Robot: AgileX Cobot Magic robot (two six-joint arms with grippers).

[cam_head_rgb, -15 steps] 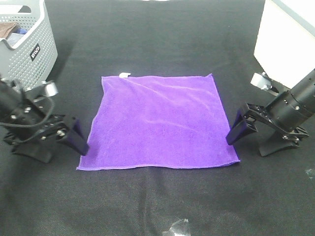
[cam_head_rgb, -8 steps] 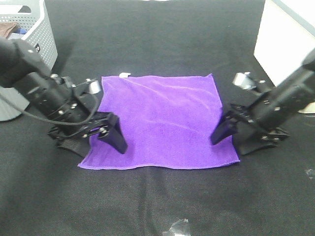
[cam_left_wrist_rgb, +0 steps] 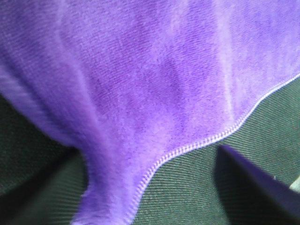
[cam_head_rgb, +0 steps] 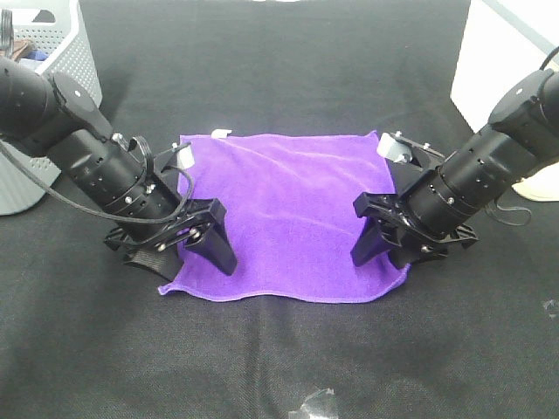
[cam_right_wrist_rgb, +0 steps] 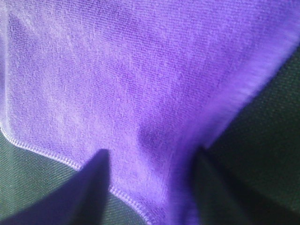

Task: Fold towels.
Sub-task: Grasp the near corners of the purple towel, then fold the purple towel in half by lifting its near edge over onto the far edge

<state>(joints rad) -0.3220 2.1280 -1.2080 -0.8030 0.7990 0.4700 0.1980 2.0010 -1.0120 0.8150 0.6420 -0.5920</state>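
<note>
On the black table (cam_head_rgb: 279,367), the purple towel (cam_head_rgb: 288,201) is spread at frame centre. Soft and limp, it is best pinched at its 2 lower corners, now straddled by the left gripper (cam_head_rgb: 196,260) and right gripper (cam_head_rgb: 381,257), jaws apart.

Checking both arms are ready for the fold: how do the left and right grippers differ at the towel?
The left gripper straddles the towel's near-left corner, the right gripper the near-right. The right wrist view shows both fingers with cloth between them; the left shows the same. Both are open, low at the near edge.
</note>
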